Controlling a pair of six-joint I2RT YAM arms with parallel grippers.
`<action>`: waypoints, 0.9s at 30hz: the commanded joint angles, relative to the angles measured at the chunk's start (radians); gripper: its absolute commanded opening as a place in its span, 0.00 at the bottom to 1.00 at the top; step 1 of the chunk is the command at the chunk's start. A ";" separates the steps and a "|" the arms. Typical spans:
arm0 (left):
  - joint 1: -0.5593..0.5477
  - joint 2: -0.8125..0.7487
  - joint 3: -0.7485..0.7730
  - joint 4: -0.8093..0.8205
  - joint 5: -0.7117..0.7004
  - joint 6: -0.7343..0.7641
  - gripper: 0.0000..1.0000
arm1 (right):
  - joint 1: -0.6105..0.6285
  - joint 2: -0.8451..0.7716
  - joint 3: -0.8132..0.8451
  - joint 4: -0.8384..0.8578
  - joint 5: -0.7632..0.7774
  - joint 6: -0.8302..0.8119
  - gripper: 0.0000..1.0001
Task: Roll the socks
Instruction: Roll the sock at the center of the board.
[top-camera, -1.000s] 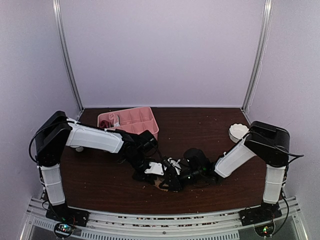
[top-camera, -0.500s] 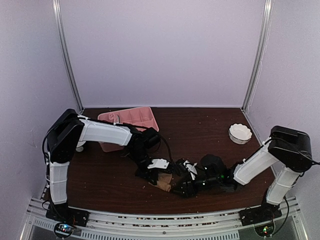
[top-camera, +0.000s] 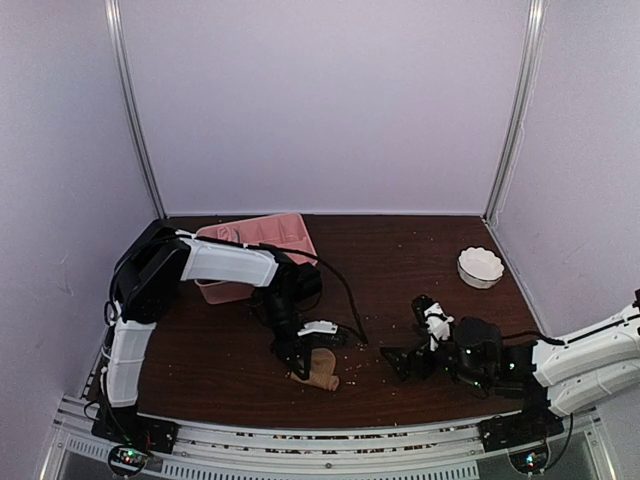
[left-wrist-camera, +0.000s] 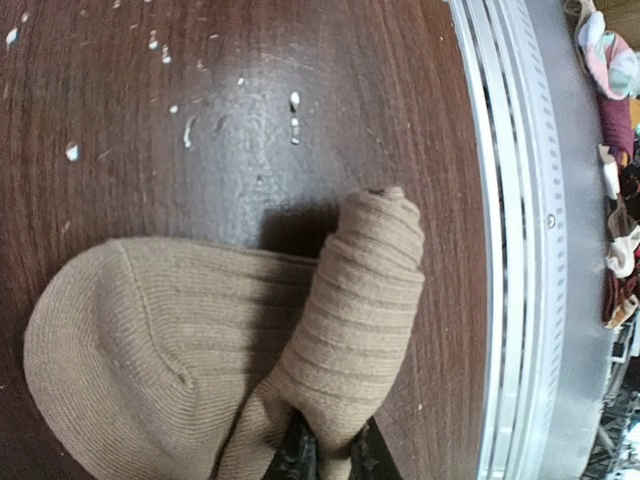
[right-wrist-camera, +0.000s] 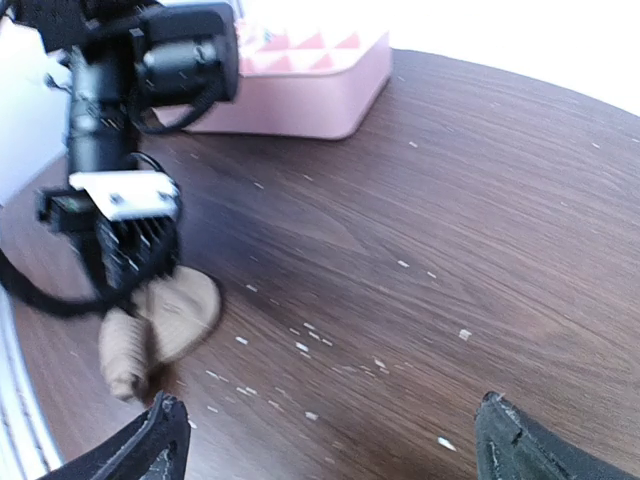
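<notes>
A tan sock (top-camera: 320, 370) lies near the table's front edge, partly rolled. In the left wrist view one end is a tight roll (left-wrist-camera: 365, 290) and the rest lies flat (left-wrist-camera: 140, 340). My left gripper (left-wrist-camera: 332, 462) is shut on the fabric at the roll's base, and it stands over the sock in the top view (top-camera: 300, 360). My right gripper (top-camera: 408, 332) stands open to the right of the sock, apart from it, with only bare table between its fingers (right-wrist-camera: 160, 440). The tan sock (right-wrist-camera: 165, 320) shows in the right wrist view too. A pink and white sock (left-wrist-camera: 608, 60) lies beyond the front rail.
A pink divided tray (top-camera: 262, 240) stands at the back left. At the right there is a white bowl (top-camera: 480, 266). Pale crumbs dot the dark wood table (top-camera: 400, 260). The metal rail (left-wrist-camera: 510, 250) runs close beside the roll, with a dark red bundle (left-wrist-camera: 615, 125) past it.
My right gripper has opened, let go of the sock and drawn back to the right. The left gripper has stayed shut on the sock, shifting slightly.
</notes>
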 joint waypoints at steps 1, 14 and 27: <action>0.010 0.104 -0.007 -0.084 -0.099 -0.048 0.08 | 0.005 0.021 0.010 -0.069 0.061 -0.079 1.00; 0.057 0.188 0.043 -0.138 -0.071 -0.038 0.07 | 0.353 0.357 0.331 -0.209 0.157 -0.457 0.61; 0.081 0.206 0.057 -0.161 -0.045 0.018 0.09 | 0.237 0.664 0.626 -0.295 -0.103 -0.705 0.45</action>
